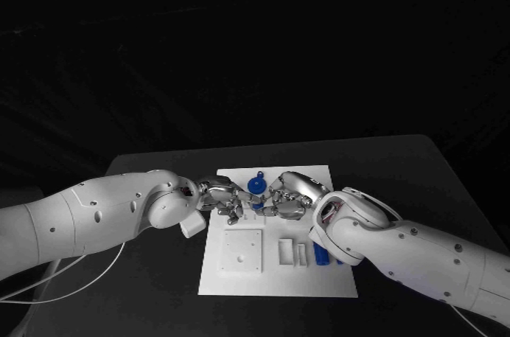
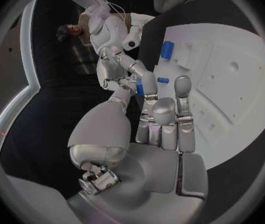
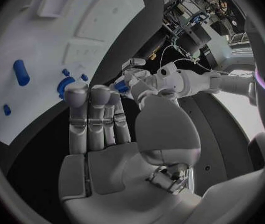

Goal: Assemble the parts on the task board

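Note:
The white task board [image 1: 278, 278] lies mid-table. Both hands meet fingertip to fingertip above its far half. A small blue part [image 1: 259, 204] sits between them. My left hand [image 1: 221, 198] pinches this blue part [image 2: 140, 88] between thumb and a finger. My right hand [image 1: 287, 201] reaches the same part [image 3: 121, 86] with its fingertips; whether it grips is hidden. A round blue part [image 1: 256, 183] stands on the board just beyond the hands. A blue cylinder [image 1: 324, 256] lies at the board's right edge, beside my right forearm.
The board carries a raised square block [image 1: 242, 253] and a slotted white block [image 1: 287, 251] on its near half. More small blue parts [image 3: 65, 72] lie on the board, among them the cylinder [image 3: 20, 72]. Black table [image 1: 404, 175] surrounds the board.

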`<state>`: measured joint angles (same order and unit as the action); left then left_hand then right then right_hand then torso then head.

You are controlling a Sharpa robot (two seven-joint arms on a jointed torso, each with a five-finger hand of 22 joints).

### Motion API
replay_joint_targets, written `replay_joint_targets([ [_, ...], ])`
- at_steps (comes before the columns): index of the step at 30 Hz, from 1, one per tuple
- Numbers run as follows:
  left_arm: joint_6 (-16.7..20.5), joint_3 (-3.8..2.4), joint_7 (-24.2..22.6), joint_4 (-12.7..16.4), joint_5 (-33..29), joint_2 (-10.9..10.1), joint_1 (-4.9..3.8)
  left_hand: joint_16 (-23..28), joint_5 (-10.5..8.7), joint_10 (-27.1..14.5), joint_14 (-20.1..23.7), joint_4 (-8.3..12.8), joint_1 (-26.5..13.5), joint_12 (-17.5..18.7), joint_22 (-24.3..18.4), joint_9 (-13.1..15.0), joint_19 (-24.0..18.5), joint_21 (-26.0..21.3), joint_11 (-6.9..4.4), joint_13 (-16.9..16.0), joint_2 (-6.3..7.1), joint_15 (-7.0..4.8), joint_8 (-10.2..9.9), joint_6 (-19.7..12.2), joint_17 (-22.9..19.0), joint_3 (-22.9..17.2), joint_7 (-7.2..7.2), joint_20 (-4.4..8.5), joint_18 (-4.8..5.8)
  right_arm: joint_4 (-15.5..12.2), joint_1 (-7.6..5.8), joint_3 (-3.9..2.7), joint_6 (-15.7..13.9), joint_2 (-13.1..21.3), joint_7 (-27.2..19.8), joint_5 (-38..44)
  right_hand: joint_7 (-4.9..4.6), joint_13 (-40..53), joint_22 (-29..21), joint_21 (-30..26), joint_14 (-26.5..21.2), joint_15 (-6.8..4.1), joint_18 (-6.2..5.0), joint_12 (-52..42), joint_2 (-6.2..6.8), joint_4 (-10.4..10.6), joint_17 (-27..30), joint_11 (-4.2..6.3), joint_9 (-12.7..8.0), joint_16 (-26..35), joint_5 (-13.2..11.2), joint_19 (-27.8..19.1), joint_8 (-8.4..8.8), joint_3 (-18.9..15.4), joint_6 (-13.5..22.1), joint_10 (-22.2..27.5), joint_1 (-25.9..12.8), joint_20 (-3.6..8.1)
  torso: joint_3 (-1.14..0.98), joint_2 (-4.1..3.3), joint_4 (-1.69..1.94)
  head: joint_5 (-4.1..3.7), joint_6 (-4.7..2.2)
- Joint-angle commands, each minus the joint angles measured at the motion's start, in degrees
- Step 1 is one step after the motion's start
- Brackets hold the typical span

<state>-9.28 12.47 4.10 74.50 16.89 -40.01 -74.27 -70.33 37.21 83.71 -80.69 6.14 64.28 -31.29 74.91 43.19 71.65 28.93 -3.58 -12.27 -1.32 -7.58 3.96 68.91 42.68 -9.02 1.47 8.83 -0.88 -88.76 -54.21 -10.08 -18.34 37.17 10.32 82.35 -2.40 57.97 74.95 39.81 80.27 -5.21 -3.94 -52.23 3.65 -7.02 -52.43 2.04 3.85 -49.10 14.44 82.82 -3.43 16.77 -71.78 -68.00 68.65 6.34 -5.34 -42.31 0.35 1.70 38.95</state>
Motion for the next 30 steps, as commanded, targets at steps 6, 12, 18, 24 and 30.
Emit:
replay_joint_targets([
  [6, 2.83, -0.02, 0.90, 0.58, 2.27, 0.29, 0.02, 0.29, 1.61, 3.02, -0.72, 5.67, 0.70, -0.57, 1.08, 5.11, 0.37, 0.48, -1.33, 0.15, 0.08, -0.62, -0.20, 2.60, -0.21, -5.97, -2.06, 0.42, -0.13, -0.02, 0.02, -0.04, -1.72, -0.18, -0.92, -1.31, -2.72, -2.72, 3.50, -5.87, -1.41, 1.28, -0.37, 2.87, 2.56, 2.43, 0.58, -1.77, -0.19, 1.50, 1.63, -1.57, -0.17, -3.81, 7.90, 3.77, -1.20, -1.15, 0.01, 0.04, -0.03, 0.11, 0.05],
  [12, 4.59, -0.03, 2.32, 0.55, 4.30, 0.17, 0.02, 0.41, 2.22, 3.06, -0.86, 6.12, 0.64, -0.89, 1.05, 4.74, 0.43, 0.55, -1.36, 0.25, 0.16, -0.67, -0.18, 2.83, -0.20, -6.23, -2.06, 0.47, -0.20, 0.20, 0.02, -0.03, -3.83, 0.44, -1.77, -2.31, -4.13, -7.81, -0.14, -21.03, -3.44, 2.44, -1.75, 4.31, 2.86, 5.01, 3.52, -2.98, -0.23, 3.91, 1.87, -3.96, -0.23, -10.31, 13.05, 5.77, 1.62, -2.52, -0.02, 0.06, -0.06, 0.19, 0.03],
  [18, 6.41, -0.05, 4.10, 0.25, 7.55, 0.13, 0.02, 0.45, 2.86, 3.06, -0.94, 6.35, 0.37, -1.34, 1.06, 4.35, 0.46, 0.63, -1.40, 0.27, 0.15, -0.72, -0.17, 3.13, -0.15, -6.35, -2.11, 0.50, -0.22, 0.57, 0.02, -0.32, -5.84, 1.96, -3.18, -5.32, -5.04, -13.65, -3.95, -29.01, -7.08, 3.55, -1.60, 6.01, 4.72, 6.82, 6.91, -3.93, -0.52, 6.16, 6.30, -5.66, 0.10, -10.62, 20.56, 8.26, 3.02, -3.59, -0.03, 0.13, -0.16, 0.35, 0.10],
  [24, 9.72, -0.06, 7.36, -0.61, 12.25, 0.48, 0.01, 0.39, 3.20, 3.07, -1.00, 6.56, 0.24, -1.55, 1.07, 4.10, 0.48, 0.71, -1.42, 0.32, 0.27, -0.73, -0.18, 3.38, -0.02, -6.40, -2.16, 0.53, -0.20, 2.39, 0.01, -1.53, -6.36, 3.74, -5.19, -10.20, -5.56, -26.59, -11.67, -35.58, -10.00, 4.49, -1.23, 6.56, 5.41, 9.93, 14.70, -4.70, -0.64, 7.73, 7.06, -5.47, 0.26, -11.69, 23.41, 9.80, 4.97, -4.52, 0.01, 0.28, -0.29, 0.69, -0.02],
  [30, 13.51, -0.01, 12.54, -2.42, 20.55, 1.85, 0.00, 0.26, 4.21, 3.10, -1.06, 6.90, 0.01, -2.05, 1.05, 2.87, 0.61, 0.85, -1.52, 0.56, 0.56, -0.81, -0.21, 4.02, 0.18, -6.57, -2.25, 0.60, -0.21, 3.03, 0.01, -5.03, -9.60, 5.27, -7.34, -14.93, -5.34, -28.41, -12.27, -35.35, -10.02, 4.36, -1.24, 5.91, 4.42, 9.15, 15.73, -4.47, -0.54, 7.15, 9.36, -5.31, 0.14, -12.28, 21.07, 9.70, 4.80, -4.42, -0.19, 0.70, -0.43, 1.11, 0.29],
])
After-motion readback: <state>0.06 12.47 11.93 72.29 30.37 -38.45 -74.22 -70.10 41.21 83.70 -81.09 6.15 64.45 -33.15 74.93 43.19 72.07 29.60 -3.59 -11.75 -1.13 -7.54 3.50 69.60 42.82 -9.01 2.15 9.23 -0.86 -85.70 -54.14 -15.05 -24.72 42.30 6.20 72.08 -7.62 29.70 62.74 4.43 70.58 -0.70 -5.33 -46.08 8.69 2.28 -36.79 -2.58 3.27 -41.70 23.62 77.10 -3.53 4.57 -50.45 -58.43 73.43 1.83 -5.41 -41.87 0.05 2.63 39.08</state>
